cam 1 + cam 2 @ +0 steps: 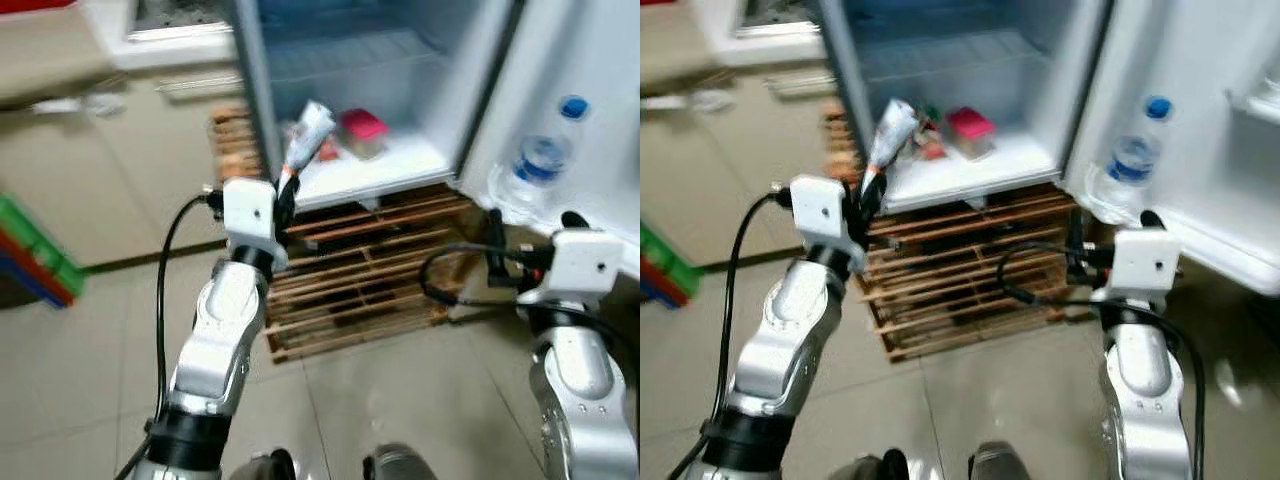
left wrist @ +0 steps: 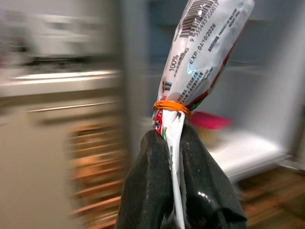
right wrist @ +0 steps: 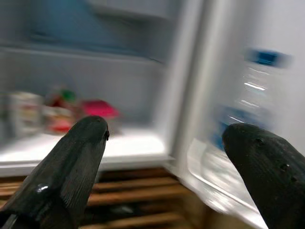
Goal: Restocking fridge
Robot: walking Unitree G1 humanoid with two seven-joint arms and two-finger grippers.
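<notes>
My left gripper (image 1: pixel 287 196) is shut on the twisted neck of a white printed packet (image 2: pixel 202 52) tied with an orange rubber band (image 2: pixel 171 107). It holds the packet (image 1: pixel 308 132) upright in front of the open fridge (image 1: pixel 400 60), near the left edge of the bottom shelf (image 1: pixel 375 170). A pink-lidded box (image 1: pixel 363 130) and small items sit on that shelf. My right gripper (image 3: pixel 167 157) is open and holds nothing, raised low in front of the fridge door (image 1: pixel 590 150), where a water bottle (image 1: pixel 540 155) with a blue cap stands in the door rack.
The fridge stands on a wooden slatted pallet (image 1: pixel 360 280) on a tiled floor (image 1: pixel 80 360). Green and red crates (image 1: pixel 35 260) lie at the far left. A white counter (image 1: pixel 170 45) is behind, to the left of the fridge.
</notes>
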